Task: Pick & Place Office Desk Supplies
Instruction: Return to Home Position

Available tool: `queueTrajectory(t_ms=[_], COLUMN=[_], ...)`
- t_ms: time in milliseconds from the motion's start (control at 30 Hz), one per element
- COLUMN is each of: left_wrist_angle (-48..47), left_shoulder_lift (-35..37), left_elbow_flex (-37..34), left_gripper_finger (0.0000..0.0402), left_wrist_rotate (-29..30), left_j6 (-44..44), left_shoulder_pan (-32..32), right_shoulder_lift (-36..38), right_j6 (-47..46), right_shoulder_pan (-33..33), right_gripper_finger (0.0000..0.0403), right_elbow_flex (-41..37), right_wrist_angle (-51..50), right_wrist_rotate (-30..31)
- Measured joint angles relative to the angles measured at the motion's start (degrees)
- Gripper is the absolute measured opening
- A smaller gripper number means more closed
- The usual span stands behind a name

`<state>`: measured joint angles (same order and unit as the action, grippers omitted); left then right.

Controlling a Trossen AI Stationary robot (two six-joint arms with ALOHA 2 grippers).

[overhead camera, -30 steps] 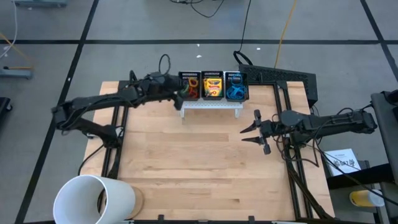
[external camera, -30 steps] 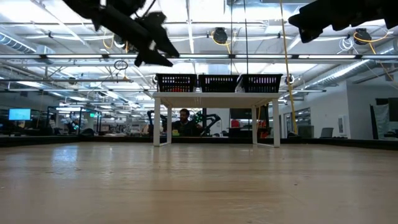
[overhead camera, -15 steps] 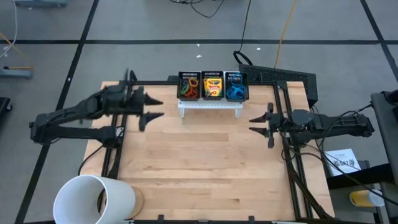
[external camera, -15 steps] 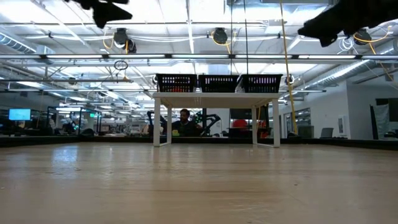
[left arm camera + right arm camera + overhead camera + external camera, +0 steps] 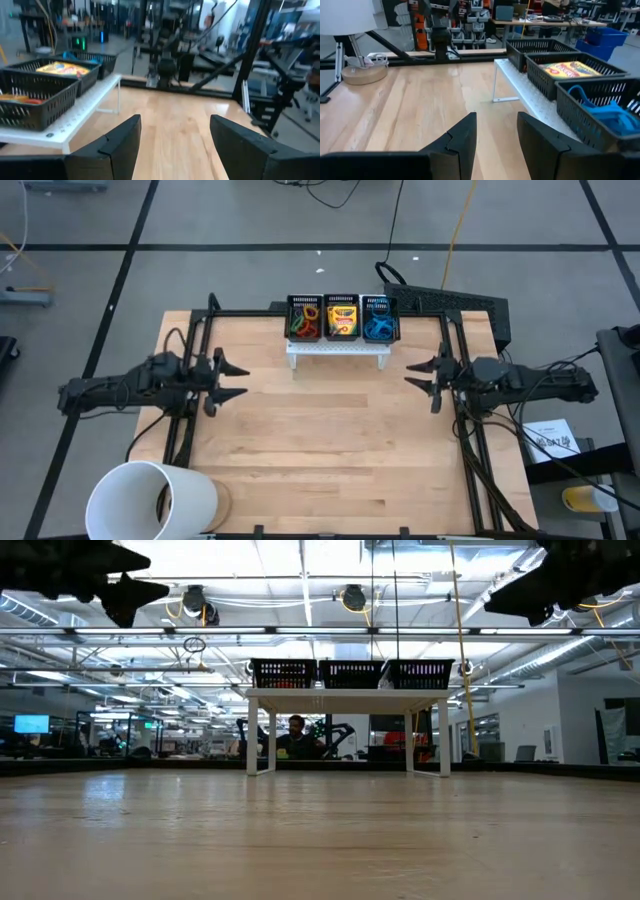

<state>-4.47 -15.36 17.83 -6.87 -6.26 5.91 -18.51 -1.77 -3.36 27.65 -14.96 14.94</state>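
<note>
Three black mesh bins stand in a row on a white shelf (image 5: 340, 348) at the table's far edge. The left bin holds red and orange rubber bands (image 5: 304, 322), the middle one a yellow-and-green crayon box (image 5: 342, 318), the right one blue bands (image 5: 379, 328). My left gripper (image 5: 238, 379) hovers open over the table's left side, pointing level toward the right, with nothing between its fingers (image 5: 120, 145). My right gripper (image 5: 418, 372) hovers open at the right side, pointing left, also empty. In the right wrist view the crayon box (image 5: 570, 68) and blue bands (image 5: 600, 112) lie in their bins.
A large white lamp stands on a round wooden base at the near left corner. Black frame rails run along the left (image 5: 185, 420) and right (image 5: 465, 440) sides. Bare wooden tabletop (image 5: 320, 440) spreads between the arms.
My left gripper has drawn back from the left bin toward the table's left and near edges, keeping its height and coming level. My right gripper has shifted slightly toward the far and right edges and turned level. The bins and their contents have stayed put.
</note>
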Motion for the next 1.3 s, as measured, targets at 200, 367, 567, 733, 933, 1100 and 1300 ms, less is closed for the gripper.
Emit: queueTrajectory(t_ms=[200,367,567,733,933,1100,1300], left_wrist_angle=[7.13,11.79,19.25,17.42,18.04,17.97,16.41], left_shoulder_lift=[7.85,9.18,9.18,8.53,8.53,8.53,8.26], left_elbow_flex=[-7.19,-11.89,-17.16,-17.0,-16.99,-16.99,-16.99], left_gripper_finger=[0.0248,0.0248,0.0248,0.0248,0.0248,0.0248,0.0248], left_wrist_rotate=[0.13,0.96,0.9,0.69,-2.25,-2.75,-3.63], left_j6=[1.06,2.04,2.88,4.08,4.06,3.5,1.04], left_shoulder_pan=[-0.22,-0.22,-0.22,-0.22,-0.28,-0.26,-0.26], right_shoulder_lift=[2.97,5.32,6.99,7.49,7.73,7.77,7.73], right_j6=[-1.93,-1.66,-1.58,-1.65,-1.65,-1.39,-2.09], right_shoulder_pan=[0.0,0.0,0.0,0.0,0.0,-0.02,-0.04], right_gripper_finger=[0.013,0.013,0.013,0.013,0.013,0.013,0.013], right_elbow_flex=[-2.66,-3.29,-3.33,-3.76,-13.03,-19.57,-23.12], right_wrist_angle=[0.11,0.2,-0.24,0.44,14.73,25.43,27.52], right_wrist_rotate=[0.04,0.04,0.02,0.0,-0.17,-0.17,-0.21])
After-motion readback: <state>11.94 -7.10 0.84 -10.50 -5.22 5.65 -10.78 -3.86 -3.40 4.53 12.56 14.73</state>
